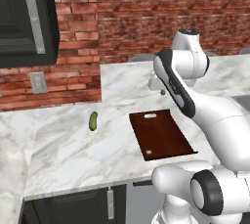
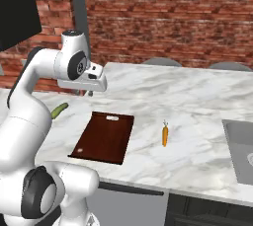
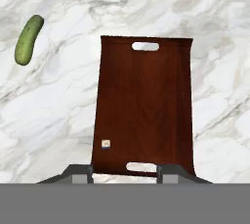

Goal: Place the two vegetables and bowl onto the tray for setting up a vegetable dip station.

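Your hand [image 3: 124, 173] hung open and empty above the bare tray [image 3: 142, 105]; cucumber [image 3: 28, 39] and carrot [image 2: 165, 135] lay on the table [image 1: 73, 145], awaiting pickup.

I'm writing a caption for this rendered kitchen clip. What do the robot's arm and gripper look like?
The arm is glossy white, built of rounded, bulbous links, with dark grey to black rings and bands at its joints. No cables are visible. The gripper shows as two small grey finger tips, blocky with angled outer edges.

Glossy white rounded arm segments, dark grey joints, black side panel
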Tool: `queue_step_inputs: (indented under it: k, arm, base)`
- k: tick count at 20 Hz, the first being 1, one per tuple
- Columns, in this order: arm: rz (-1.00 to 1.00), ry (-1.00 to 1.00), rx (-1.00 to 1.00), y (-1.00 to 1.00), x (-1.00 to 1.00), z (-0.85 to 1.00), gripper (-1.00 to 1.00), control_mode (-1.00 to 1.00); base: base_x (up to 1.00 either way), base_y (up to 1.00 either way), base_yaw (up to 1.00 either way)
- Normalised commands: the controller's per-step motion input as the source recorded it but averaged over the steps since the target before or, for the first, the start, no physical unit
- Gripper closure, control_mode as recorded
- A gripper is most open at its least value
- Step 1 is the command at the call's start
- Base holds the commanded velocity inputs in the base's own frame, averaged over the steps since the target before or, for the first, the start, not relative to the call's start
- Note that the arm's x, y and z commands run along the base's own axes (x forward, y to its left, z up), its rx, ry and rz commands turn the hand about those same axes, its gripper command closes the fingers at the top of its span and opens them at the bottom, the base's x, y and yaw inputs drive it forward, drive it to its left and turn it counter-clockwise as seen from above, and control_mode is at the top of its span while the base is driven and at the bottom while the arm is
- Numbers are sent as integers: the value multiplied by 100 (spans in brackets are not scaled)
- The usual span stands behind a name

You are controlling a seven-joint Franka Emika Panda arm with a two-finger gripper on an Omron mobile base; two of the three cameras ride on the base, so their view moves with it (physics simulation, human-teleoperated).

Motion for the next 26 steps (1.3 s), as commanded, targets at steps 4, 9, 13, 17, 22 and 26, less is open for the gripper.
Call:
queue_step_inputs:
  k: [4,9,13,17,22,26]
  arm:
    - [0,0,0,0,0,0,-100,100]
    - [0,0,0,0,0,0,-100,100]
    - [0,0,0,0,0,0,-100,100]
    - [0,0,0,0,0,0,-100,100]
    - [0,0,0,0,0,0,-100,100]
    - [0,0,0,0,0,0,-100,100]
  base:
    - [0,0,0]
    - [-1,-9,-21]
    - [0,-5,-45]
    - [0,-3,-46]
    - [0,0,-48]
    - [0,0,-48]
